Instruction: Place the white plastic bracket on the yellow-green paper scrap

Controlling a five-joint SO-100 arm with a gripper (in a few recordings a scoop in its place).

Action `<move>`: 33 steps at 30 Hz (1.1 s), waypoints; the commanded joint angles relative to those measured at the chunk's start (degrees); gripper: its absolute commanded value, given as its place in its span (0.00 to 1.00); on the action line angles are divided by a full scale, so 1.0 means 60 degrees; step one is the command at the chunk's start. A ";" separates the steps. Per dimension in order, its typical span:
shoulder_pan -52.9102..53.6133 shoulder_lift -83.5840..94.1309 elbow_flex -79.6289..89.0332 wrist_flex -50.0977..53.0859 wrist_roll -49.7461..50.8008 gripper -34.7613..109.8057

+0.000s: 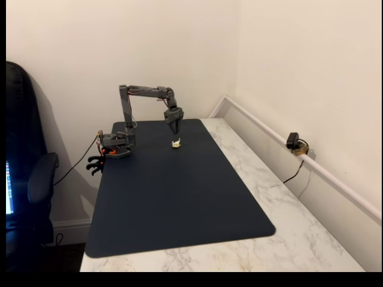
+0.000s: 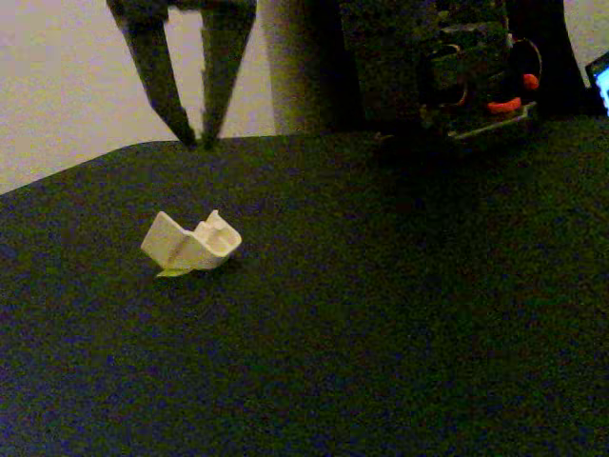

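Note:
The white plastic bracket [image 2: 190, 243] lies on the dark mat, a folded angular piece, small and pale in a fixed view [image 1: 176, 143]. A sliver of the yellow-green paper scrap [image 2: 174, 273] peeks out from under its lower left edge, so the bracket rests on it. My gripper [image 2: 197, 139] hangs above and behind the bracket, clear of it, pointing down. Its fingers [image 2: 157, 67] taper to tips a narrow gap apart, with nothing between them. From farther off, the gripper [image 1: 174, 128] hovers just over the mat's far part.
The dark blue mat [image 1: 179, 197] covers most of the marble table [image 1: 281, 197]. The arm's base [image 1: 116, 146] stands clamped at the mat's far left edge. A small camera [image 1: 294, 143] sits on the rail by the right wall. A chair [image 1: 27, 179] stands at left.

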 commanded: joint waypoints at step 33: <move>-0.1729 1.4795 1.0459 0.0469 -0.4043 0.24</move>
